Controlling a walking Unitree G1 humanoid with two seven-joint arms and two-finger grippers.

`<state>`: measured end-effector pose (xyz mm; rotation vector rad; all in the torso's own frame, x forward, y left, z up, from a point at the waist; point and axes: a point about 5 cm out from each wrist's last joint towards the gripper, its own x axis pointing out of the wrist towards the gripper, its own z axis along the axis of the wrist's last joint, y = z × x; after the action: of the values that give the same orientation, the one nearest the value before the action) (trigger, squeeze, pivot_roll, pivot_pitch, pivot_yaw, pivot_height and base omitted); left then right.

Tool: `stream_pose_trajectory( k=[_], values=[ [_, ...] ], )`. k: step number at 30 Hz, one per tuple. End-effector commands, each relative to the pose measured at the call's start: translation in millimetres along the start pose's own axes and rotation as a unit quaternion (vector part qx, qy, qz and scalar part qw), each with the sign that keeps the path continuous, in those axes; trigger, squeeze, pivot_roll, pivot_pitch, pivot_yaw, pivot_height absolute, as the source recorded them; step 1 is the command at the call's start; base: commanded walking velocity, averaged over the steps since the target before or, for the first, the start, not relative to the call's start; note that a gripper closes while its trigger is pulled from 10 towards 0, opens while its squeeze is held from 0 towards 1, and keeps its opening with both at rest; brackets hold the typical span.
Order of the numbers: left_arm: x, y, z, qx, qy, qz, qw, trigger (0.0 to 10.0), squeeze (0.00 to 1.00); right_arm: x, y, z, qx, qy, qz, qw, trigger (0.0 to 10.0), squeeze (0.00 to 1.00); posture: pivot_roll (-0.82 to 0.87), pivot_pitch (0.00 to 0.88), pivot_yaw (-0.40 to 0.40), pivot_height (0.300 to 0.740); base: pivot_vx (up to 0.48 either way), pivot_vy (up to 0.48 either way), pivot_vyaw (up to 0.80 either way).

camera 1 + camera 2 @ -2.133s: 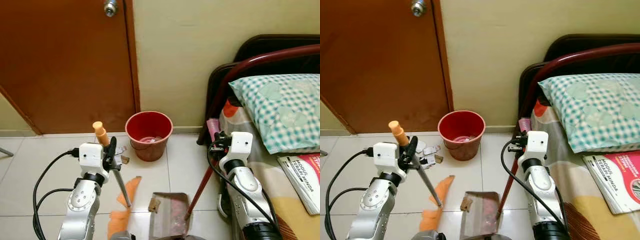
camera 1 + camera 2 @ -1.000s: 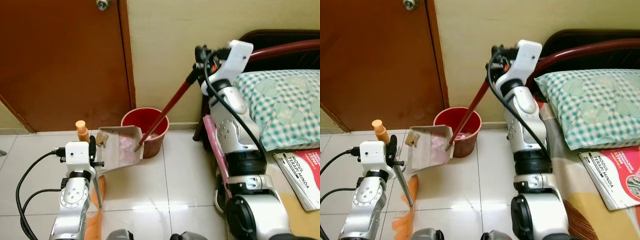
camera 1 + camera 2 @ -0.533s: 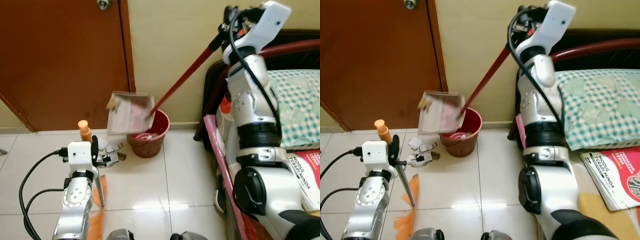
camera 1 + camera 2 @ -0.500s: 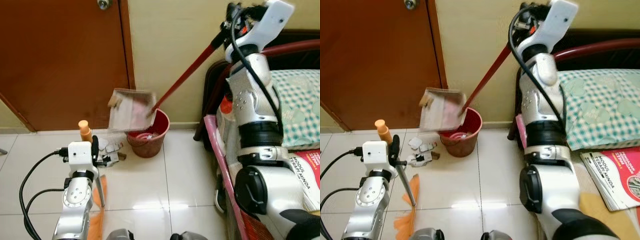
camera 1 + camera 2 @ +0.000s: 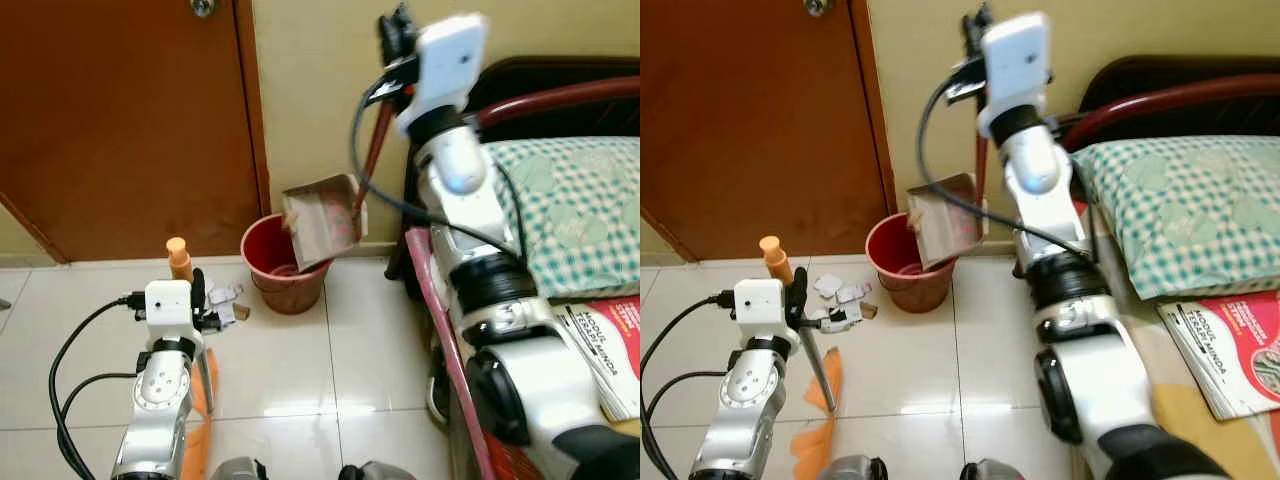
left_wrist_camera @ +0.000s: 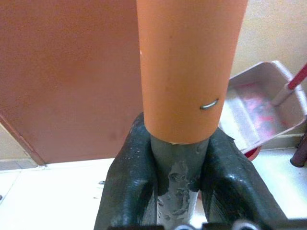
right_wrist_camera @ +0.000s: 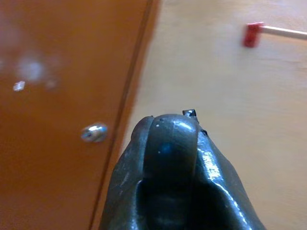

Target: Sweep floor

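Observation:
My right gripper (image 5: 393, 32) is raised high near the wall, shut on the red handle (image 5: 378, 140) of the grey dustpan (image 5: 322, 222). The pan hangs steeply tilted, mouth down, over the red bucket (image 5: 283, 272) at the wall's foot. Lower left, my left gripper (image 5: 199, 300) is shut on the broom's grey shaft just under its orange handle end (image 6: 187, 67). The orange bristles (image 5: 200, 440) rest on the tiles. Several paper scraps (image 5: 837, 290) lie on the floor left of the bucket.
A brown door (image 5: 120, 120) with a knob (image 7: 93, 132) stands at the back left. On the right is a bed with a dark red frame (image 5: 560, 95), a checked pillow (image 5: 570, 210) and a magazine (image 5: 615, 340). White tiles (image 5: 300, 370) stretch in front.
My right arm has swung the dustpan from left of the bucket to right above it, turning the handle nearly upright and tipping the pan steeply. The left arm and broom have barely moved.

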<state>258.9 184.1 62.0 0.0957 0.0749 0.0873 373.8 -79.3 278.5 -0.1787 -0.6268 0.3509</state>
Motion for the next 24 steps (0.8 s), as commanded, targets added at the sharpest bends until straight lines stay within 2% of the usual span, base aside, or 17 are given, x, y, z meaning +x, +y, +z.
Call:
stream_pose_trajectory(
  k=[1, 8, 12, 14, 16, 21, 24],
  values=[
    [-0.5, -3.4, -1, -0.01, 0.003, -0.003, 1.0, 10.0, 0.0, 4.4, 4.0, 13, -0.016, -0.04, 0.012, 0.999, 10.0, 0.0, 0.04, 0.074, -0.039, 0.74, 0.0, 0.0, 0.0],
    [1.8, -3.3, 0, -0.011, 0.002, -0.002, 1.0, 10.0, 0.0, 9.1, 3.6, 23, -0.014, -0.065, 0.009, 0.998, 10.0, 0.0, 0.04, 0.077, -0.04, 0.74, 0.0, 0.0, 0.0],
    [2.6, -4.0, 0, -0.012, 0.0, -0.002, 1.0, 10.0, 0.0, 14.7, -6.6, 41, 0.022, -0.093, -0.029, 0.995, 10.0, 0.0, 0.03, 0.074, -0.042, 0.74, 0.0, 0.0, 0.0],
    [2.6, -4.1, 0, -0.013, -0.001, -0.001, 1.0, 10.0, 0.0, 17.8, -11.0, 48, 0.051, -0.1, -0.046, 0.993, 10.0, 0.0, 0.03, 0.074, -0.042, 0.74, 0.0, 0.0, 0.0],
    [3.1, -4.0, 1, -0.013, -0.001, -0.001, 1.0, 10.0, 0.0, 21.2, -16.8, 54, 0.114, -0.099, -0.07, 0.986, 10.0, 0.0, 0.03, 0.072, -0.042, 0.74, 0.0, 0.0, 0.0],
    [3.2, -3.7, 1, -0.013, -0.002, -0.001, 1.0, 10.0, 0.0, 17.3, -19.8, 48, 0.237, -0.071, -0.09, 0.965, 10.0, 0.0, 0.03, 0.071, -0.039, 0.74, 0.0, 0.0, 0.0],
    [3.0, -2.9, 1, -0.012, -0.002, -0.001, 1.0, 10.0, 0.0, 5.2, -20.0, 34, 0.259, -0.04, -0.092, 0.961, 10.0, 0.0, 0.03, 0.071, -0.035, 0.74, 0.0, 0.0, 0.0]
  ],
)
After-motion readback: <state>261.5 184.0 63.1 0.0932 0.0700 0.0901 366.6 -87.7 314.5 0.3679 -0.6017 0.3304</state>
